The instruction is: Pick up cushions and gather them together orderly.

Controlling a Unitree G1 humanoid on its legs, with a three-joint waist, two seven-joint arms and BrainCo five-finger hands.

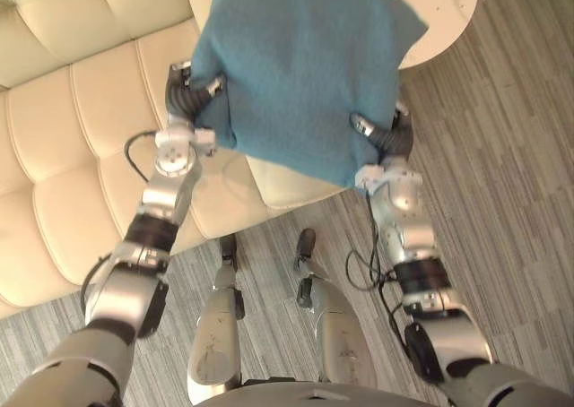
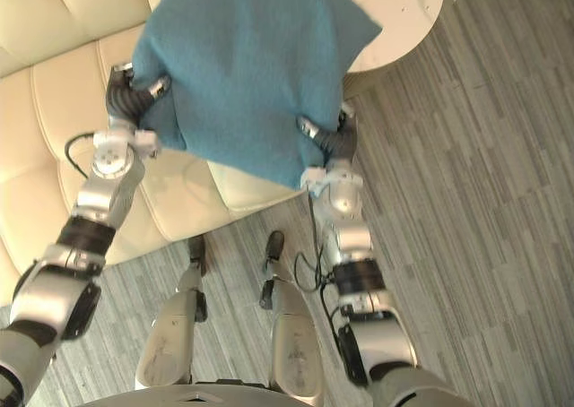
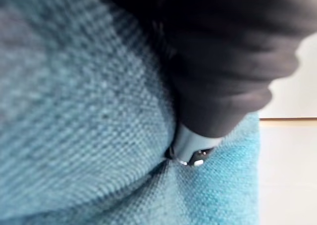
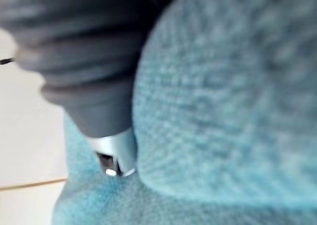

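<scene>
**Blue cushion (image 1: 305,66) aloft, upper ctr**

Fingers sunk in fabric, grip can't tell. Left hand (image 1: 193,91) at cushion's left edge, right hand (image 1: 377,131) at lower-right edge. Cushion above cream sofa (image 1: 63,129), w/ round white table (image 1: 444,12) top right.

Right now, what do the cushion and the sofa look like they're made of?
The cushion looks like soft, matte blue woven or knitted fabric; a coarse weave shows up close. The sofa is probably cream leather or imitation: smooth, faintly glossy stitched panels.
</scene>
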